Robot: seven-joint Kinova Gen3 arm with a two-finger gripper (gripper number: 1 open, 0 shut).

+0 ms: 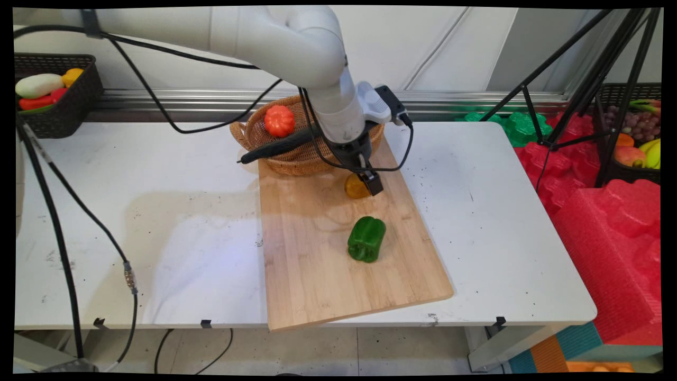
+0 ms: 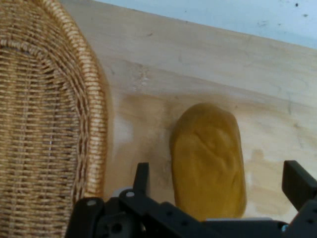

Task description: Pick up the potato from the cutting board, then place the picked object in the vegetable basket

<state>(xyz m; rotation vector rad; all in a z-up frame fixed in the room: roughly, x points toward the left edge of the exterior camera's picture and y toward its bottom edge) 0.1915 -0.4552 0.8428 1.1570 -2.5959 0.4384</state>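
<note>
Main view: the pincer (image 1: 369, 181) hangs low over the far end of the wooden cutting board (image 1: 317, 275) on the bench (image 1: 158, 238), touching or just above a yellow vegetable (image 1: 354, 188), which it partly hides. A green bell pepper (image 1: 366, 239) lies nearer the camera, and the wicker basket (image 1: 296, 159) holds an orange pumpkin (image 1: 279, 120).

Hand view: the pincer (image 2: 218, 186) is spread wide, one finger (image 2: 141, 178) on each side of the yellow vegetable (image 2: 210, 161). The vegetable's long axis runs up the picture, across the gap between the fingers. The wicker basket (image 2: 49, 109) sits just beside it.
</note>
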